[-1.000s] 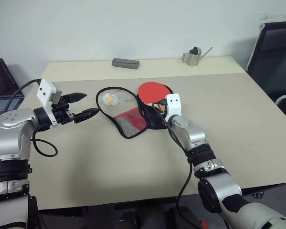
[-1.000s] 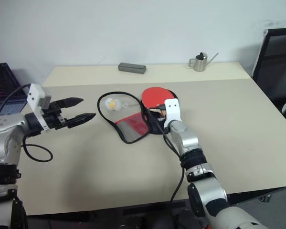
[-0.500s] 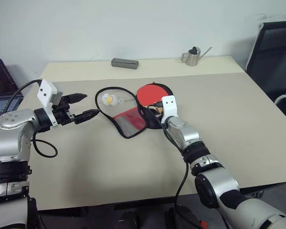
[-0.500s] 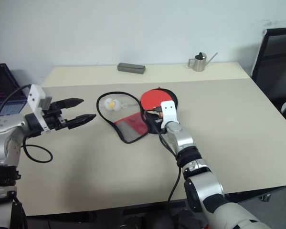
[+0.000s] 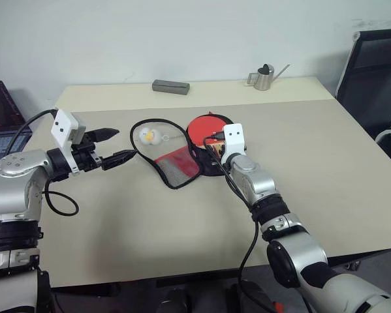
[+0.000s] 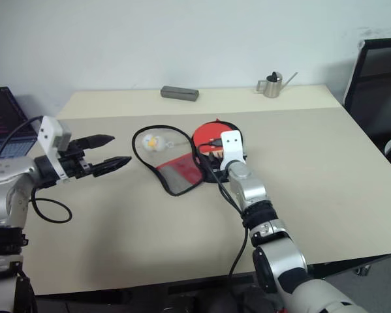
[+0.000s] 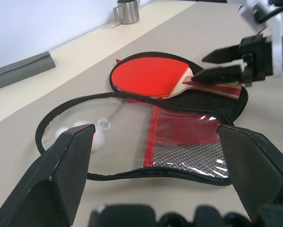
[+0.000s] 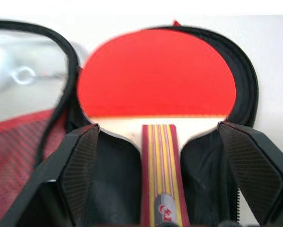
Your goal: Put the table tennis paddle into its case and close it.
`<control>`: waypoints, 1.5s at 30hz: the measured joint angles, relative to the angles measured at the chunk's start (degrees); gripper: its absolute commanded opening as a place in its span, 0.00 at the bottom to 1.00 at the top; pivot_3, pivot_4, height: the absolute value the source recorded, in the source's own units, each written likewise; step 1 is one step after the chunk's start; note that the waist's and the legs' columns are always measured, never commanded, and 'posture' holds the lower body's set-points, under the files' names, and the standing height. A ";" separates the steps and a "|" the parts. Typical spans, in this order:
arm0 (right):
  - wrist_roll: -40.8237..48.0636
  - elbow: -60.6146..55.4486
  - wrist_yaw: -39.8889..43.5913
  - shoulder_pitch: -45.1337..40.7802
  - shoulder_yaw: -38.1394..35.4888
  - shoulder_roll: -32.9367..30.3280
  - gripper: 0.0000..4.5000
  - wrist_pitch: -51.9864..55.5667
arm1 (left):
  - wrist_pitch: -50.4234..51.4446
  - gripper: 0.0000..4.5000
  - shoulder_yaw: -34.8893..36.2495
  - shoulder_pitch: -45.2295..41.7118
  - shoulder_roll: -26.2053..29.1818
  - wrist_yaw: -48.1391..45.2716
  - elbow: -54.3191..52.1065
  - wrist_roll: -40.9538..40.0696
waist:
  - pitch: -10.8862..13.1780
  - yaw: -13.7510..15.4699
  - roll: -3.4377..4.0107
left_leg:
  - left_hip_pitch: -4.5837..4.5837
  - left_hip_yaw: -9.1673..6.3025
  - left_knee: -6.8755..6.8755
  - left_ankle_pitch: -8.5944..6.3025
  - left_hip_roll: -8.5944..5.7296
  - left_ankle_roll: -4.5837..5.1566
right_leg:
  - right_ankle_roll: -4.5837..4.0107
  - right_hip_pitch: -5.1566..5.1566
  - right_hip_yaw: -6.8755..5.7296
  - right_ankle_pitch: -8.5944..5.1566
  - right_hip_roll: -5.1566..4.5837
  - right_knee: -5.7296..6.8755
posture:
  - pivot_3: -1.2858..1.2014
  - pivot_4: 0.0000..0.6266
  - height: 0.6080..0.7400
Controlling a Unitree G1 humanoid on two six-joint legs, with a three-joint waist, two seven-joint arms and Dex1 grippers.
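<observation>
Both hands wide – left hand (image 5: 122,146) | right hand (image 7: 212,64) | paddle (image 8: 156,74) inside case (image 5: 175,171)

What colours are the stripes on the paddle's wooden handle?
Red and yellow stripes run along the short wooden handle of the round red-rubber table tennis paddle; clearest in the right wrist view.

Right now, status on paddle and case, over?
Both grippers open: left gripper beside the flap, right gripper at the handle. Table tennis paddle lies in the case, unzipped. Nothing in the way.
</observation>
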 measured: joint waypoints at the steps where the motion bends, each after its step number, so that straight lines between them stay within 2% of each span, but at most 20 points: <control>1: 0.72 -3.05 1.31 0.93 0.32 -0.24 0.99 1.55 | -0.09 1.00 0.00 0.18 -0.01 0.52 0.00 0.09 | 0.00 0.01 0.00 | 0.00 0.00 0.00 0.00 0.00 0.00 | 0.00 0.00 0.00 0.00 0.00 0.01 | 0.52 0.24 1.00; 7: 3.78 -19.82 9.79 5.77 1.80 -5.80 0.99 8.12 | -3.99 1.00 -0.15 0.59 -0.15 4.17 2.39 3.64 | -0.01 0.18 -0.01 | 0.03 0.00 0.05 -0.01 -0.02 0.01 | 0.00 0.03 -0.01 0.00 0.00 0.06 | 0.52 0.24 1.00; 11: 4.80 -25.02 14.91 8.67 2.04 -10.96 0.99 9.68 | -9.21 1.00 -0.38 0.13 -1.14 8.14 9.20 7.74 | -0.01 0.24 -0.01 | 0.07 0.02 0.08 -0.01 -0.01 0.01 | 0.00 0.04 -0.02 0.00 0.00 0.17 | 0.52 0.24 1.00; 14: 8.22 -29.06 23.79 10.82 3.18 -17.50 0.99 12.00 | -12.46 1.00 -1.29 -2.29 -3.07 10.19 14.90 9.94 | -0.02 0.34 -0.04 | 0.06 0.03 0.14 -0.01 -0.04 0.02 | 0.01 0.09 -0.07 0.00 -0.02 0.22 | 0.52 0.24 1.00; 17: 10.45 -30.20 28.59 11.44 3.14 -21.71 0.99 15.06 | -14.53 1.00 -1.98 -4.02 -4.29 11.10 19.33 11.40 | -0.03 0.46 -0.05 | 0.09 0.04 0.18 -0.01 -0.05 0.02 | 0.01 0.10 -0.06 0.00 -0.03 0.28 | 0.52 0.24 1.00; 22: 11.16 -30.37 30.10 11.47 2.50 -24.77 0.99 16.59 | -17.90 1.00 -4.45 -8.73 -6.73 13.25 27.90 14.70 | -0.03 0.46 -0.05 | 0.17 0.08 0.19 0.00 -0.05 0.01 | 0.01 0.10 -0.05 0.00 -0.02 0.43 | 0.52 0.24 1.00; 29: 12.26 -33.87 28.69 14.17 1.54 -24.67 0.99 18.53 | -22.07 1.00 -8.28 -16.83 -11.74 17.85 42.62 19.79 | -0.05 0.69 -0.09 | 0.12 0.10 0.24 0.00 -0.11 0.01 | 0.02 0.10 -0.06 0.00 -0.08 0.45 | 0.52 0.24 1.00; 34: 13.11 -36.87 28.28 16.30 0.99 -24.97 0.99 19.71 | -23.31 1.00 -8.69 -19.22 -13.02 18.53 48.12 20.89 | -0.05 0.55 -0.09 | 0.13 0.09 0.25 0.00 -0.11 0.01 | 0.02 0.09 -0.10 0.00 -0.08 0.48 | 0.52 0.24 1.00; 39: 16.96 -42.48 34.75 19.54 1.05 -29.79 0.99 19.83 | -23.18 1.00 -8.69 -20.72 -14.35 17.49 51.89 20.91 | -0.05 0.65 -0.10 | 0.10 0.11 0.33 -0.01 -0.13 0.02 | 0.04 0.14 -0.13 -0.01 -0.08 0.45 | 0.52 0.24 1.00; 45: 18.82 -42.30 42.18 19.89 0.64 -35.00 0.99 15.36 | -23.08 1.00 -8.67 -22.17 -15.73 15.69 53.73 20.91 | -0.05 0.66 -0.10 | 0.11 0.12 0.45 0.00 -0.12 0.02 | 0.05 0.23 -0.22 -0.02 -0.06 0.49 | 0.52 0.24 1.00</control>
